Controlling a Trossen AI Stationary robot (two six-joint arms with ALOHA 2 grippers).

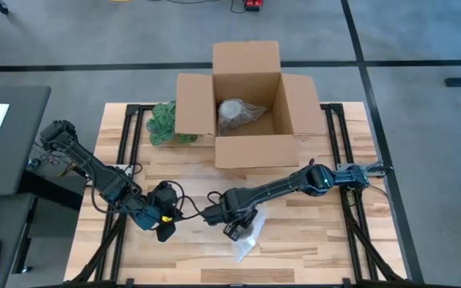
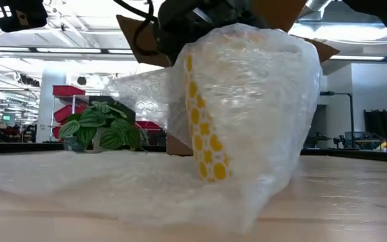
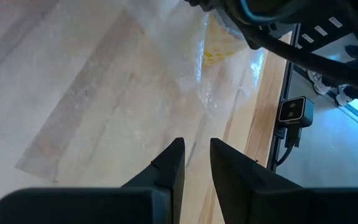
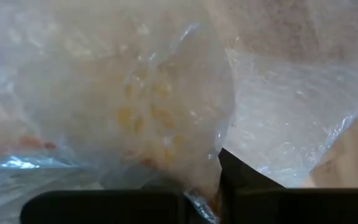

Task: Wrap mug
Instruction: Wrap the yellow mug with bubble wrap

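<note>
Meanwhile, the right gripper (image 1: 232,226) is seen low over the near-middle of the wooden table (image 1: 326,240), its fingers pinched on a fold of bubble wrap (image 1: 246,240) that is bunched around the mug (image 2: 210,128). The mug itself is glimpsed only as a white body with yellow dots through the clear film; in the low view it stands roughly upright, its long axis vertical, directly beneath the right gripper. Part of the sheet is left spread on the boards toward the near edge, so the wrapping is judged unfinished.

The left gripper (image 1: 165,226) is held just to the left of the bundle, well above the table, its fingers (image 3: 169,171) drawn to a narrow gap with nothing between them. The bundle lies to its right, near but not touching, with the loose flat sheet between; the right arm is plainly the nearer, being already on the wrap. Any tuck of the free edge is judged to call for a short reach rightward by the left arm, and the right arm's wrist could crowd that path.

Farther off, an open cardboard box (image 1: 246,108) is set at the far side of the table, with an already wrapped object (image 1: 238,114) inside. A green leafy plant (image 1: 163,122) is placed at the box's left, well apart from both grippers.
</note>
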